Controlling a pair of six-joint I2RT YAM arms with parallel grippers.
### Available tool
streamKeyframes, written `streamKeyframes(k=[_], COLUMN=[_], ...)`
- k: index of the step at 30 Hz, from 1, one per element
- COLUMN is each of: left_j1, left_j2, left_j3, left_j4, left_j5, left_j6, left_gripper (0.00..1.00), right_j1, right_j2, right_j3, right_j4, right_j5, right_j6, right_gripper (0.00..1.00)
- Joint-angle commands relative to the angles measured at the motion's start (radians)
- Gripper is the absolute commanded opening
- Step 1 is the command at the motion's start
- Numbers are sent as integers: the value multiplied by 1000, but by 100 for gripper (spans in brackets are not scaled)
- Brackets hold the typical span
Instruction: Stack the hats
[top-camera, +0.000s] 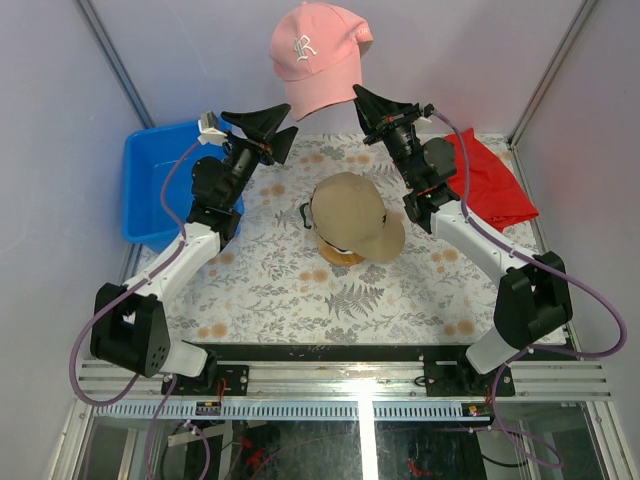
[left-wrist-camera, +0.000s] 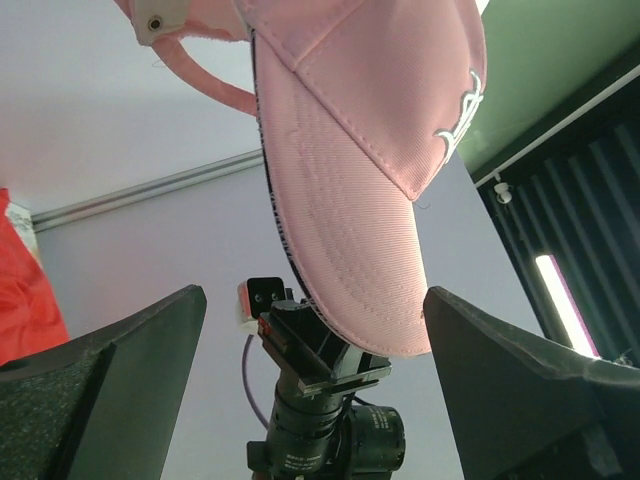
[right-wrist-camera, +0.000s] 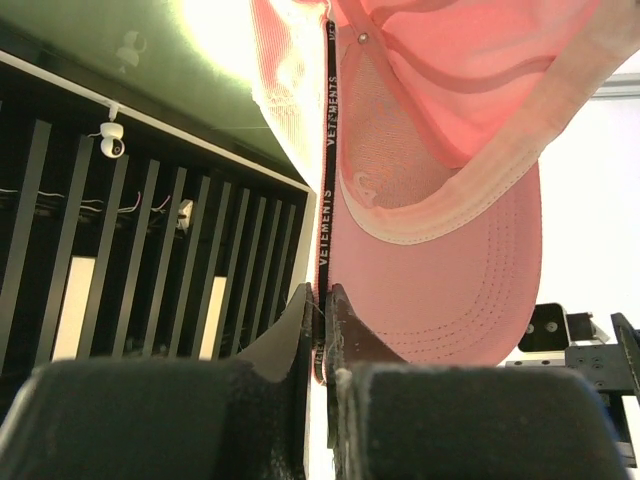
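Right gripper (right-wrist-camera: 322, 300) fingers fill the bottom of my right wrist view, clamped tight on the banded rim of the pink cap (right-wrist-camera: 440, 280), which hangs from that one pinch. From the top view the cap is raised well above the far edge of the table. My left gripper (top-camera: 272, 130) waits just beside it with jaws spread wide, gripping nothing. The tan cap (top-camera: 350, 210) sits mid-table on the stand (top-camera: 340, 255); whether other caps lie under it I cannot tell. I judge this to be the carry step: pink is lifted but not yet placed. Next I would bring it back over the tan crown, level it, perhaps steadying it with the left, then lower and let go.
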Motion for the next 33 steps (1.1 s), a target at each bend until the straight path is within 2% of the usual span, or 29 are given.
streamKeyframes(k=[1,13,15,16,17,19,20,22,23,26,27,30,33], left_j1=[-10,-33,-39,-41,-43,-47,-50,-52,-53,-54,-54,-56,-56], left_j2=[27,114,133,143,156,175,183,195,200,202,194,171,160], left_j3=[7,73,92,101,112,127,132,135,136,130,127,115,107], left_j4=[198,284,295,300,305,316,323,333,342,363,362,348,356], left_j5=[-27,-51,-45,-39,-33,-21,-20,-16,-14,-12,-17,-39,-55], left_j6=[-99,-177,-185,-189,-192,-201,-204,-207,-205,-184,-170,-124,-85], left_gripper=[90,90,87,83,74,38,25,5,1,0,0,0,0], right_j1=[-5,-5,-6,-5,-5,-6,-7,-9,-12,-36,-44,-53,-52], right_j2=[-42,-68,-71,-74,-77,-82,-83,-89,-93,-117,-126,-159,-181], right_j3=[35,-64,-83,-91,-101,-116,-125,-135,-136,-129,-123,-121,-101], right_j4=[111,134,138,139,139,142,142,140,122,40,7,-57,-108], right_j5=[30,12,12,11,12,14,14,7,-16,-74,-93,-115,-145], right_j6=[31,50,55,55,56,57,56,46,33,-42,-71,-151,-201], right_gripper=[0,0,0,0,0,0,0,0,0,0,3,33,46])
